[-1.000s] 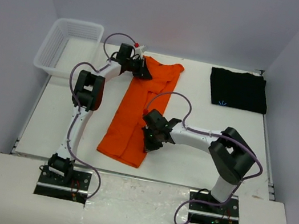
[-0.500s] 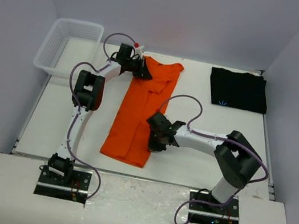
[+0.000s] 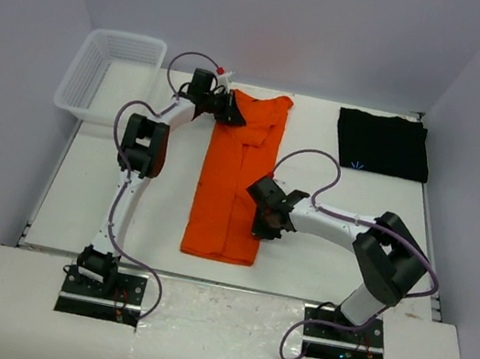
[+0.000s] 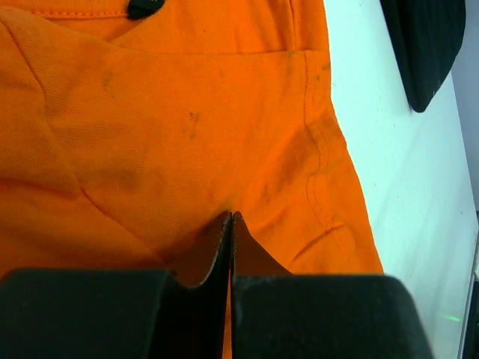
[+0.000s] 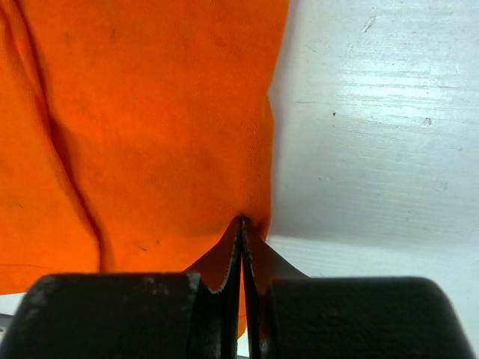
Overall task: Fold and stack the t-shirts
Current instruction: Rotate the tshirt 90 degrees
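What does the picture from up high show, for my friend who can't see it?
An orange t-shirt folded into a narrow strip lies on a white table, the left gripper pinching its far end and the right gripper its near right edge. A folded black t-shirt lies far right; a white basket sits far left.

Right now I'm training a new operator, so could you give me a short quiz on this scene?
1. True or false: the black t-shirt lies stacked on the orange t-shirt.
2. The left gripper and right gripper are both shut on: A) the black t-shirt, B) the orange t-shirt, C) nothing.
3. Fill in: the white basket sits at the table's far ___ corner.
Key: 1 false, they lie apart; 2 B; 3 left.
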You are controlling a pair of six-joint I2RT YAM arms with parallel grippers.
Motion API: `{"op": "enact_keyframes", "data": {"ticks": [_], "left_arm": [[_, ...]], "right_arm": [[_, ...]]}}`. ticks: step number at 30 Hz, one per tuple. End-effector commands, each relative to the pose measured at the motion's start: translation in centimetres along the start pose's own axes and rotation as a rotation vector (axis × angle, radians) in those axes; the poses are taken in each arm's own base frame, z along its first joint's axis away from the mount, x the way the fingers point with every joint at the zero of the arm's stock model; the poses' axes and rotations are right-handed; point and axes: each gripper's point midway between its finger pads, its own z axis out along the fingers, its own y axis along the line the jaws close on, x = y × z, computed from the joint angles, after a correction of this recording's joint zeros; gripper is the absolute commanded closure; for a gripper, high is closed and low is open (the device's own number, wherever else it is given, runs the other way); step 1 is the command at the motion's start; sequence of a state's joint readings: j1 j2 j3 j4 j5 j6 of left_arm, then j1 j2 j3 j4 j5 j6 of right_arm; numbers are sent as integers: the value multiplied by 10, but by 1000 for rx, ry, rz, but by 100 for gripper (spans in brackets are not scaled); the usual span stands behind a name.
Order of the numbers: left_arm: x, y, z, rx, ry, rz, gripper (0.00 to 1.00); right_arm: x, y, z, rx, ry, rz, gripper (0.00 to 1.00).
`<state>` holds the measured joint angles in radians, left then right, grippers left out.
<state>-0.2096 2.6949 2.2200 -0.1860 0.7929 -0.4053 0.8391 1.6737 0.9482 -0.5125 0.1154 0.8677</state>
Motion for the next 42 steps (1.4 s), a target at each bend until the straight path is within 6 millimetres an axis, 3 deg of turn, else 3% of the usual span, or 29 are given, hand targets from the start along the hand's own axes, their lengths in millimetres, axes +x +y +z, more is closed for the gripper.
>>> {"op": "enact_keyframes", "data": {"ticks": [1,6,8,13,14,15,16,17,18,19,20,21,22,23,24,25,26,27,28,29,31,32,34,35,38,42], "left_arm": [[3,19,4,-41,-12,2,100],[-25,-14,-5,43,-81,32,100],[-51,-38,-15,89,-146,81,100],[-104,-106,-51,140,-266,197,84],[-124,-134,-71,151,-311,240,77],[-133,-141,-81,121,-341,247,72],[-155,-161,-104,76,-406,289,63],[-154,-171,-112,70,-397,293,61],[-152,-163,-122,-26,-396,237,59],[-150,-164,-131,-81,-399,210,54],[-154,-184,-156,-124,-423,198,54],[-127,-155,-162,-283,-369,89,53],[-109,-153,-167,-349,-346,46,53],[-101,-178,-191,-369,-363,54,53],[-50,-150,-189,-469,-269,-21,53],[-35,-174,-209,-462,-288,-19,56],[24,-151,-203,-485,-184,-99,57],[40,-154,-209,-469,-188,-113,58],[51,-168,-229,-443,-214,-110,59],[91,-155,-230,-447,-142,-140,60],[111,-166,-251,-421,-146,-130,62],[138,-163,-251,-394,-91,-155,62],[151,-176,-258,-336,-97,-156,62],[169,-171,-258,-338,-69,-176,61],[196,-174,-258,-288,-18,-190,59],[223,-165,-254,-275,31,-222,59]], "right_arm": [[14,-48,7,174,4,-74,100],[8,-37,-6,149,-53,-113,100],[5,-30,-14,141,-102,-142,99],[-33,-3,-60,53,-261,-188,75],[-36,-5,-68,64,-268,-197,69],[-45,1,-82,47,-295,-199,58],[-48,-5,-95,64,-310,-202,53],[-51,-5,-104,59,-323,-194,47],[-51,-5,-113,48,-327,-175,34],[-49,-9,-117,49,-324,-155,32],[-44,-16,-128,36,-330,-129,31],[-31,-27,-121,36,-302,-120,21],[-23,-28,-120,8,-291,-95,20],[-21,-26,-118,-37,-302,-72,19],[-1,-30,-111,-99,-263,-64,18],[1,-22,-111,-168,-270,-46,18],[6,-21,-110,-205,-265,-32,20],[20,-23,-105,-255,-237,-29,22],[21,-19,-107,-286,-243,-16,22],[22,-19,-107,-300,-245,-5,22],[28,-8,-109,-388,-229,-6,22],[31,-6,-108,-405,-221,-1,23],[35,-4,-103,-432,-207,21,23],[36,-3,-101,-437,-205,28,23],[44,-1,-90,-456,-174,48,24],[56,-5,-68,-461,-133,111,26]]}}
